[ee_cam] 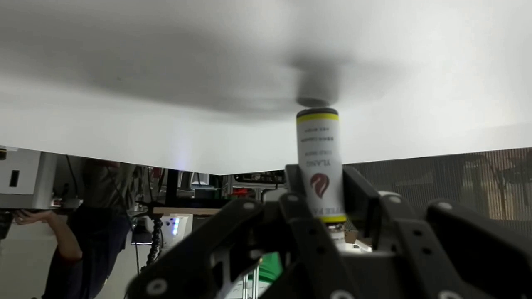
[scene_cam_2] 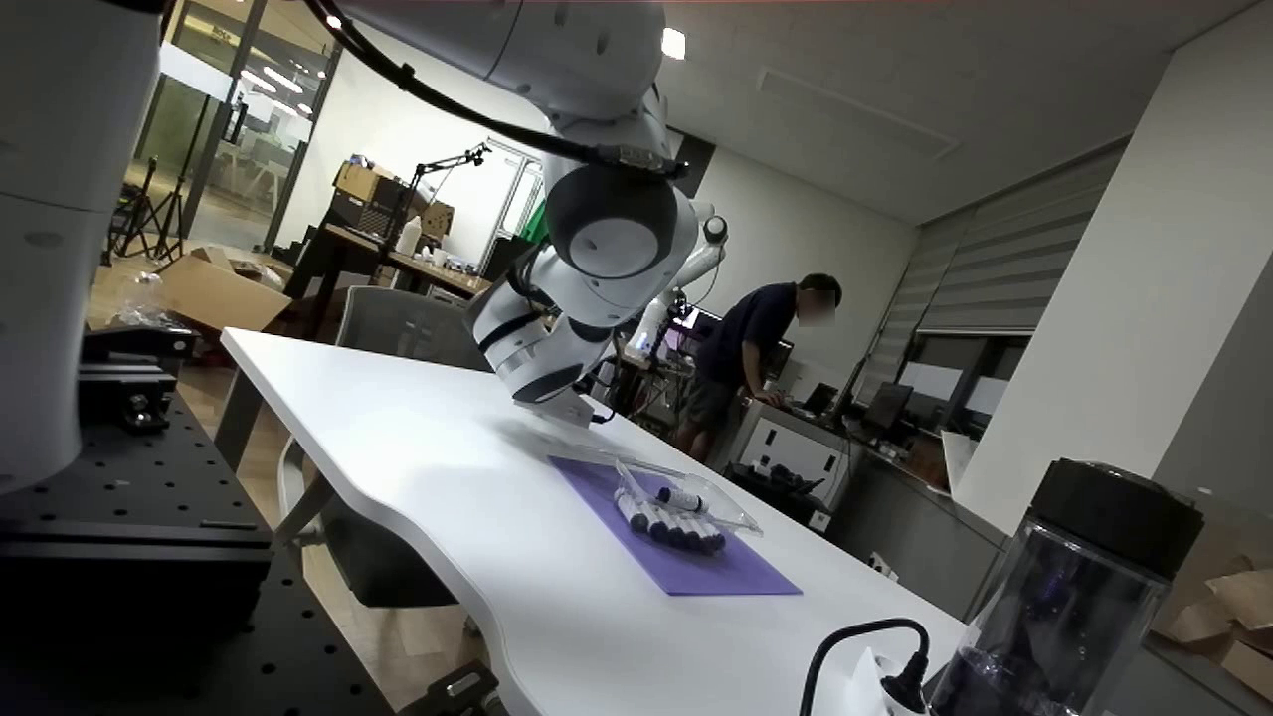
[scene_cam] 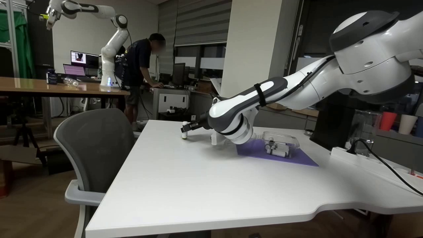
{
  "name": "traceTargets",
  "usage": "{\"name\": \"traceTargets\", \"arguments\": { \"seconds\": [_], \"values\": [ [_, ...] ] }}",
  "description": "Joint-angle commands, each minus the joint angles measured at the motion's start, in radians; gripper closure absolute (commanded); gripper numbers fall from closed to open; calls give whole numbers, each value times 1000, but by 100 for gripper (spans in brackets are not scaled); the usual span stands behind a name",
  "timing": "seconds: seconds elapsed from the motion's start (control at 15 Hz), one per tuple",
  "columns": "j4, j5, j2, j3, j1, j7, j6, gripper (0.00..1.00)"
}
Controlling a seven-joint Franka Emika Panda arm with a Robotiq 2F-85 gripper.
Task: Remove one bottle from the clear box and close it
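My gripper (scene_cam: 184, 127) is shut on a small white bottle (scene_cam: 184, 136) near the table's far left edge in an exterior view. In the wrist view, which stands upside down, the gripper (ee_cam: 321, 178) holds the upright bottle (ee_cam: 319, 149) between its fingers. The bottle has yellow bands and a red drop mark. Its base is just above the white tabletop, with a thin gap to its reflection. The clear box (scene_cam: 290, 141) lies well to the right of the gripper, its lid apparently open. Several dark-capped bottles (scene_cam_2: 664, 519) show in the box (scene_cam_2: 741, 512). The arm hides the gripper in that view.
A purple mat (scene_cam: 248, 151) lies under the box on the white table (scene_cam: 198, 185). A white power strip (scene_cam: 343, 154) with a black cable and a clear black-lidded jar (scene_cam_2: 1054, 607) stand at one end. A grey chair (scene_cam: 96, 152) stands against the table's edge.
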Motion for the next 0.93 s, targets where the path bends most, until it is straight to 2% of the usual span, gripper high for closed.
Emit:
{"name": "traceTargets", "arguments": {
  "seconds": [0.0, 0.07, 0.13, 0.2, 0.67, 0.87],
  "values": [
    [-10, -8, 0, 1, -7, 15, 5, 93],
    [-9, -7, 0, -1, -5, 15, 6, 93],
    [-7, -5, 0, -4, -3, 14, 6, 46],
    [-8, -5, 0, -4, -4, 15, 5, 46],
    [-12, -6, 0, -2, -7, 16, 6, 1],
    [-21, -14, 0, 20, -19, 12, -6, 0]
  ]
}}
